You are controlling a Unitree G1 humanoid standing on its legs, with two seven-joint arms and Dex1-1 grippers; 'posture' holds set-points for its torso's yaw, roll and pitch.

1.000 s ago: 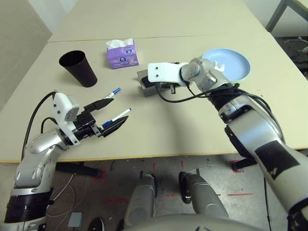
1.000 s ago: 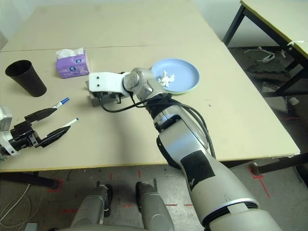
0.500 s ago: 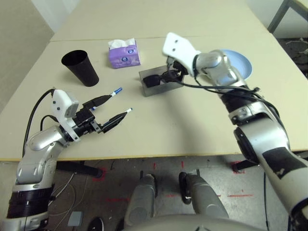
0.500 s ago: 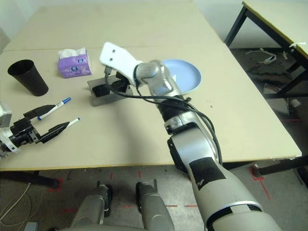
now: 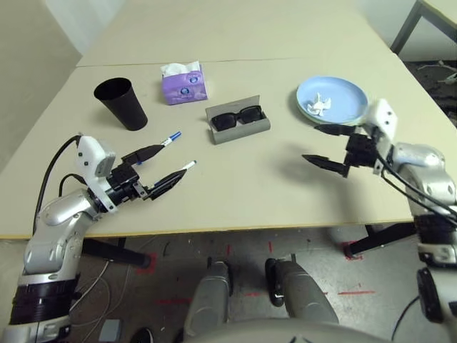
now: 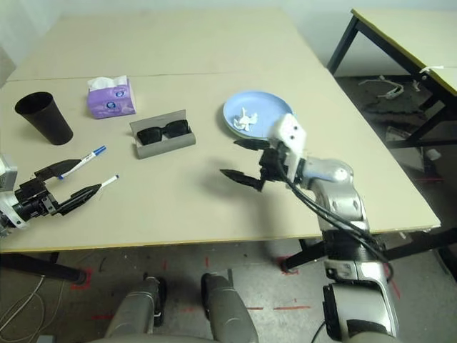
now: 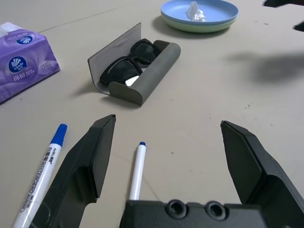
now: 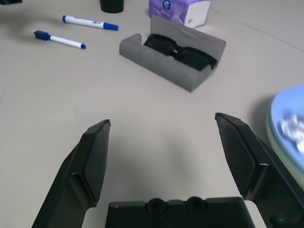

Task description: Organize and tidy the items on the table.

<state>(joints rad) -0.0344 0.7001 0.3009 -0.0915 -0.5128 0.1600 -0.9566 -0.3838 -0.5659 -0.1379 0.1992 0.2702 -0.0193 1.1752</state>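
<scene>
The black sunglasses [image 5: 238, 116] lie inside the open grey glasses case [image 5: 243, 130] at the table's middle. Two white blue-capped markers lie at the front left; one marker [image 7: 137, 170] lies on the table below my open, empty left gripper [image 5: 171, 163]. The other marker [image 7: 42, 173] lies beside it. My right gripper [image 5: 310, 143] hovers open and empty over bare table in front of the blue plate [image 5: 346, 95]. That plate sits on a green one and holds the crumpled tissue [image 5: 318, 106]. The black cup [image 5: 121, 102] and purple tissue box [image 5: 185, 83] stand at the back left.
The beige table [image 5: 243, 186] has a seam running across behind the tissue box. There is bare tabletop between the case and the front edge. A second table [image 6: 407, 28] with dark legs stands off to the right.
My right gripper has drawn back from the glasses case to the right, near the plate, and opened wide, leaving the sunglasses in the case. The left arm has barely moved.
</scene>
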